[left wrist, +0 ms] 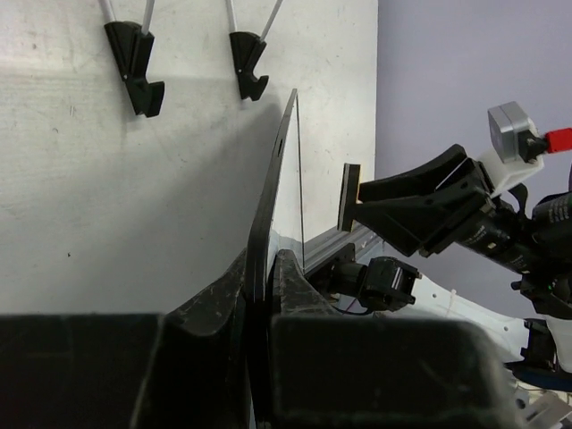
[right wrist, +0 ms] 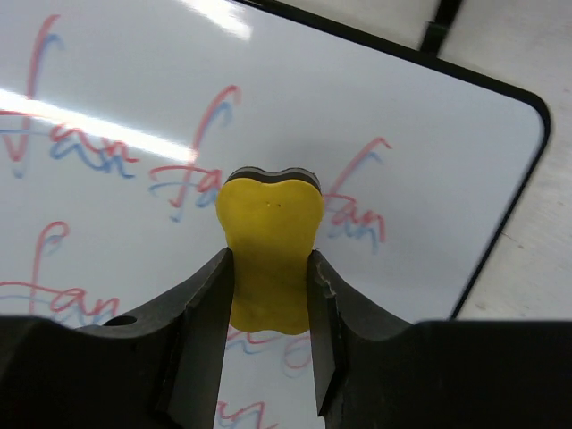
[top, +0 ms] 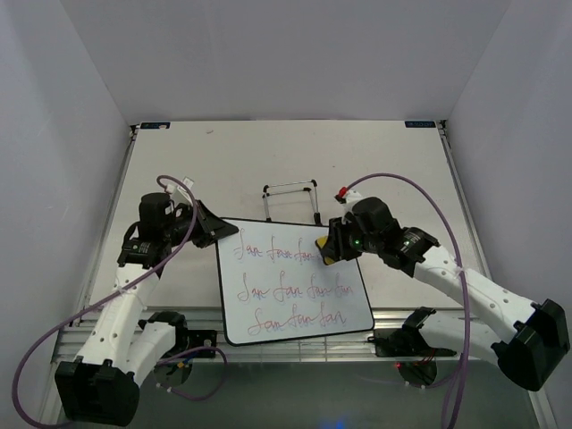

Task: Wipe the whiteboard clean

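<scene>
The whiteboard [top: 295, 273] lies tilted at the table's near middle, black-rimmed, with three lines of red cursive scribble. My left gripper [top: 220, 231] is shut on its upper left corner. In the left wrist view the board's rim [left wrist: 277, 161] runs edge-on between the closed fingers of the left gripper [left wrist: 259, 268]. My right gripper [top: 331, 243] is shut on a yellow eraser [top: 327, 257] at the right end of the top line. In the right wrist view the right gripper [right wrist: 271, 268] pinches the eraser [right wrist: 271, 214] over the whiteboard [right wrist: 429, 143], its dark pad facing the scribble.
A thin silver metal easel stand [top: 290, 198] lies on the table just behind the board; its two black feet [left wrist: 134, 67] show in the left wrist view. Purple cables loop from both arms. A metal rail [top: 393, 315] runs along the table's near edge.
</scene>
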`<state>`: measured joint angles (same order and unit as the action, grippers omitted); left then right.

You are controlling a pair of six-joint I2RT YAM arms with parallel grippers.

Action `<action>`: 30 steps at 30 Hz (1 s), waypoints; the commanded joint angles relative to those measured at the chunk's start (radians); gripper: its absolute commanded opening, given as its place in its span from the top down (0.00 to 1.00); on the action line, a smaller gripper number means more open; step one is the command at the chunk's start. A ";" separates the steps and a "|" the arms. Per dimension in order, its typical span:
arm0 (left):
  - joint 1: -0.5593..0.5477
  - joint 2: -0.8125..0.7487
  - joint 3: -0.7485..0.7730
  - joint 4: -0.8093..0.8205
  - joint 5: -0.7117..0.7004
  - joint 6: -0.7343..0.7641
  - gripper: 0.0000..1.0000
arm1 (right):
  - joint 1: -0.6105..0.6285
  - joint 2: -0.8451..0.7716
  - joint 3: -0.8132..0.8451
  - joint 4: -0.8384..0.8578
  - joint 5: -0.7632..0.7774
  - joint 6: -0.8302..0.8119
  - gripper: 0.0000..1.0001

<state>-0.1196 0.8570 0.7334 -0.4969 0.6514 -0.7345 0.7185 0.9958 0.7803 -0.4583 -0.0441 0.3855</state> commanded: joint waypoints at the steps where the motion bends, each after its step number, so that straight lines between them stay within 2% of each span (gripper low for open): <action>1: -0.009 0.027 -0.057 0.026 -0.072 0.187 1.00 | 0.094 0.067 0.095 0.145 -0.135 0.030 0.67; 7: -0.009 0.079 -0.104 0.046 -0.095 0.208 1.00 | 0.284 0.245 0.299 0.129 -0.019 0.090 0.67; 17: -0.009 0.145 -0.126 0.119 -0.038 0.224 1.00 | 0.441 0.567 0.631 0.000 0.082 0.098 0.67; 24: -0.009 0.126 -0.131 0.124 -0.047 0.221 1.00 | 0.473 0.659 0.698 -0.008 0.102 0.093 0.67; 30: -0.008 0.109 -0.134 0.124 -0.026 0.230 1.00 | 0.434 0.659 0.614 -0.033 0.168 0.087 0.67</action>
<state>-0.0917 0.9825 0.6331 -0.3054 0.7155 -0.7559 1.1816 1.6455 1.4395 -0.4648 0.0578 0.4717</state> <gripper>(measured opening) 0.181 0.413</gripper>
